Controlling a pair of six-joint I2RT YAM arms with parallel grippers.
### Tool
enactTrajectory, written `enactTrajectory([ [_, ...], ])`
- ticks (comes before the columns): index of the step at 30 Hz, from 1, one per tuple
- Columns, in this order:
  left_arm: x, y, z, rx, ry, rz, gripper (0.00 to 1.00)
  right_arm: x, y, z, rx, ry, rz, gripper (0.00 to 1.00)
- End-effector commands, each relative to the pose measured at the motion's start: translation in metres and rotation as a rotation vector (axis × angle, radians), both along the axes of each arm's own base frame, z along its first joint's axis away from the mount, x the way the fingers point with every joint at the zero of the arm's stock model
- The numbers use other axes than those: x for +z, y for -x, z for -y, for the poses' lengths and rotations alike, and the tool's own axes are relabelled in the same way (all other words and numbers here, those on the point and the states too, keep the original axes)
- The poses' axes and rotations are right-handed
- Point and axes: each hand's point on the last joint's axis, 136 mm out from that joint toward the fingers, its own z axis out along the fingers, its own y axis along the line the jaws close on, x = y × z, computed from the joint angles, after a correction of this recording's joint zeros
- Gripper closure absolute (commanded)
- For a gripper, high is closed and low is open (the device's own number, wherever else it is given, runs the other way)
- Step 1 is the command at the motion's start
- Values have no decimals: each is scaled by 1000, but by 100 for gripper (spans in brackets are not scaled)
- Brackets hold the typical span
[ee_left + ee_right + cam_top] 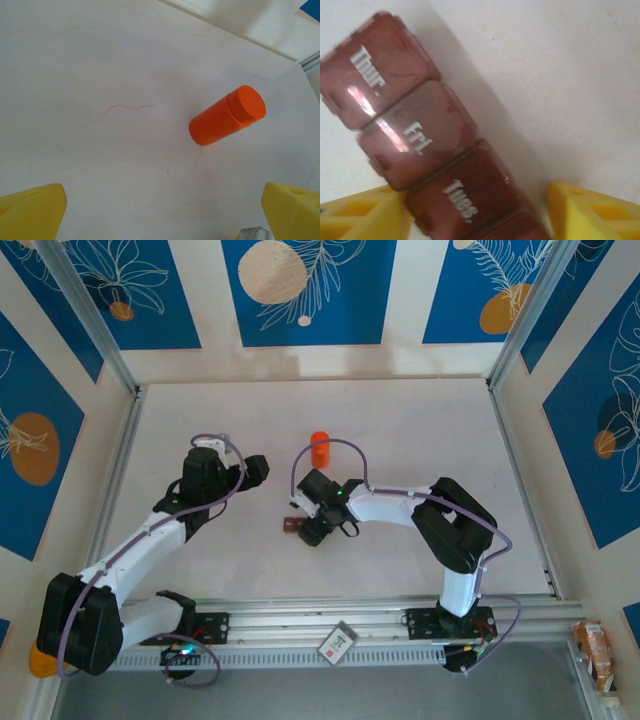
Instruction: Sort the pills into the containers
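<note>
While left claw [162, 220] gapes wide, right claw [480, 215] straddles containers [415, 130], half open, not clamped.

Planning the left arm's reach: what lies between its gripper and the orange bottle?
Nothing: in the left wrist view the table between the left gripper and the orange bottle is bare.

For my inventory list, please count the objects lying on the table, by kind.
Orange bottle: 1
Reddish-brown containers strip: 1
Total: 2
</note>
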Motion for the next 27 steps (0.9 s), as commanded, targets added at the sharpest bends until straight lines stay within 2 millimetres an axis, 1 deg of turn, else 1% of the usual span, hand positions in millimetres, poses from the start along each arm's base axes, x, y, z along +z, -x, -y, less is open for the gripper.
enactTrajectory([
  [1,12,-1,5,-12,15,25,0,-9,0,13,-64,33,-27,40],
  [7,9,-1,6,-14,20,17,0,1,-11,29,-231,-42,-58,52],
  [10,9,-2,6,-12,28,17,0,5,-14,35,-316,-85,-95,54],
  [12,9,-2,7,-12,31,16,0,6,-13,35,-342,-111,-121,54],
  [14,8,-2,7,-13,35,12,0,7,-10,34,-356,-125,-137,52],
  [18,5,-2,9,-16,39,2,0,7,-7,32,-359,-136,-149,37],
  [19,4,-2,9,-17,40,-1,0,7,-7,32,-357,-136,-148,34],
  [21,4,-2,10,-18,42,-5,0,7,-8,31,-357,-131,-145,33],
  [27,2,-3,11,-20,52,-14,0,5,-17,30,-355,-100,-111,33],
])
